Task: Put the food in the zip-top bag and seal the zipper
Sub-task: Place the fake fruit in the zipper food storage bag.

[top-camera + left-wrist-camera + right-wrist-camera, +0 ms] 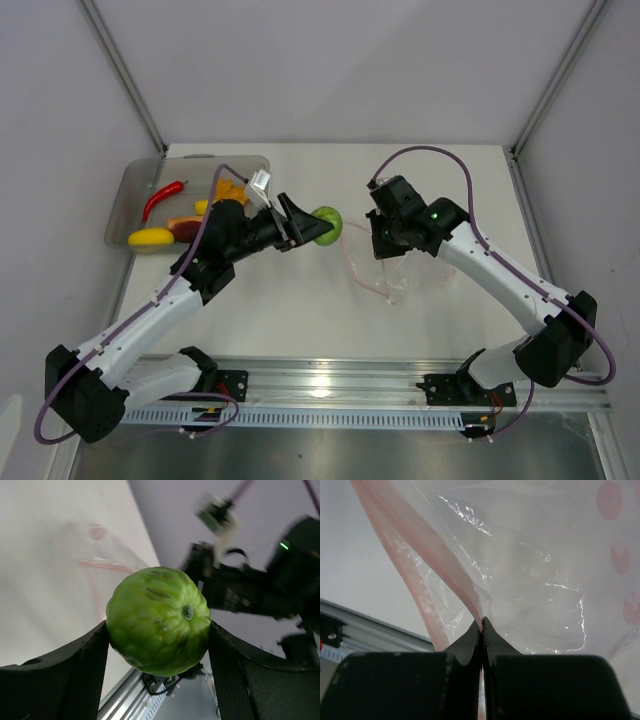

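My left gripper [318, 226] is shut on the green round fruit [327, 224], held above the table just left of the bag; it fills the left wrist view [159, 621] between my two black fingers [60, 672]. The clear zip-top bag [385, 270] lies at centre right with its pinkish-red zipper strip [437, 550]. My right gripper [482, 625] is shut on the bag's mouth edge and holds it up. The red chili [163, 198], yellow piece [150, 238], orange-red slice [184, 226] and orange bits [231, 189] lie in the grey tray [125, 195].
The grey translucent tray sits at the far left of the table. An aluminium rail [380, 385] runs along the near edge by the arm bases. Grey walls with metal posts [125, 75] enclose the back and sides.
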Motion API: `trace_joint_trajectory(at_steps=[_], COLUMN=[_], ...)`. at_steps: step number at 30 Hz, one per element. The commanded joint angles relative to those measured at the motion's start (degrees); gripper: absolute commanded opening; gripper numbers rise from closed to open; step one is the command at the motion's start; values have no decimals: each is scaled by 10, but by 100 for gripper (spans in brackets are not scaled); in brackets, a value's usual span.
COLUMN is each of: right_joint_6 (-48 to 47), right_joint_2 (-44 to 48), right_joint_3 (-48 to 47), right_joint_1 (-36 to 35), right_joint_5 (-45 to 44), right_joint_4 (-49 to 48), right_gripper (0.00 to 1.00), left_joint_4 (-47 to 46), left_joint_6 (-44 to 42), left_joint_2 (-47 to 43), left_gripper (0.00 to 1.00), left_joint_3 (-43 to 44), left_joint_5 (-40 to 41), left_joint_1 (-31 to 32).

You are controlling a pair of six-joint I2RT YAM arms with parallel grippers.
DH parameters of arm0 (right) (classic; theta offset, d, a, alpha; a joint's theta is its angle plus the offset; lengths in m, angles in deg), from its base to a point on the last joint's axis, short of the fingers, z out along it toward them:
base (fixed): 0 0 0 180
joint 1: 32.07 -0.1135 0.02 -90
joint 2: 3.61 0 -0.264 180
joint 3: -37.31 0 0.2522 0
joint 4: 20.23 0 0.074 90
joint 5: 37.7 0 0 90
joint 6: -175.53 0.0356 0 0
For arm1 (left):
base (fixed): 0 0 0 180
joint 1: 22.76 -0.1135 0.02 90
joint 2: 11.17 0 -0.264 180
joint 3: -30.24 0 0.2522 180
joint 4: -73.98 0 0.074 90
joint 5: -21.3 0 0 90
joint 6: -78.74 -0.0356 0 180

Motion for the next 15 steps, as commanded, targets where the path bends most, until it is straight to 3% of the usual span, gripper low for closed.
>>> trace_joint_trajectory(at_steps=[1,3,11,15], right_joint_6=[23,28,55,68], right_joint_2=[21,29,59,73], right_joint_3=[-27,-26,-26,-22], right_joint_1=[3,3,6,10], right_joint_5=[80,92,126,164], right_joint_4=[15,13,14,6], right_gripper=[0,0,0,0], left_joint_4=[-105,-117,-308,-324], left_joint_6=[-32,-25,42,45], left_joint_2=[-21,-11,19,20], left_gripper=[1,1,1,1], left_joint_3=[-11,-24,-134,-161], left_joint_5=[-41,-33,19,61], left_joint_1=[49,82,163,179])
